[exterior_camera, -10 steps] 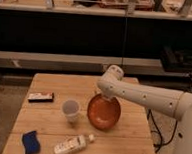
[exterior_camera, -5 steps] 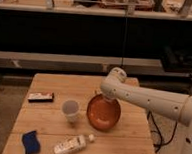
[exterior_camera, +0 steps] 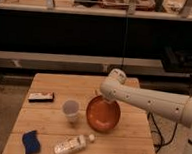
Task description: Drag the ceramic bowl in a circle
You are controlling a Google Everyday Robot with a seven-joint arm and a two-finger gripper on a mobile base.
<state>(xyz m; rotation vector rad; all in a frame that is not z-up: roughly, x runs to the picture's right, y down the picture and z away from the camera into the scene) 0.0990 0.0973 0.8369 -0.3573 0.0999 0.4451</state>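
A white robot arm (exterior_camera: pixel 148 100) reaches in from the 3 o'clock side of a wooden tabletop (exterior_camera: pixel 59 83), bends at a rounded joint and drops its claw (exterior_camera: pixel 100 96) to the rim of the ceramic bowl (exterior_camera: pixel 104 115) at about the bowl's 12 o'clock. From this angle it cannot be told whether the claw is open, closed or gripping the rim. The ceramic bowl, wide, shallow and glossy orange-red with a paler sheen inside, sits upright slightly toward 3 o'clock of the tabletop's centre, well inside the edges. Just beside it at its 9 o'clock stands a small translucent whitish cup (exterior_camera: pixel 70 109), upright and apart from the bowl by a narrow strip of wood. At the bowl's 7 o'clock a clear plastic bottle (exterior_camera: pixel 73 145) with a white cap lies on its side, the cap end pointing toward 2 o'clock and stopping near the bowl's lower edge without touching it. Further out, toward the tabletop's 8 o'clock corner, lies a blue sponge (exterior_camera: pixel 32 140), near the bottle's base. A flat dark object with a pale end (exterior_camera: pixel 41 96) rests at the tabletop's 9 o'clock side, well apart from the cup. A dark cable (exterior_camera: pixel 155 131) hangs past the tabletop's 3 o'clock edge beneath the arm. Behind the scene, at 12 o'clock, runs a long dark shelf unit (exterior_camera: pixel 68 34) with cluttered wooden benches above it.
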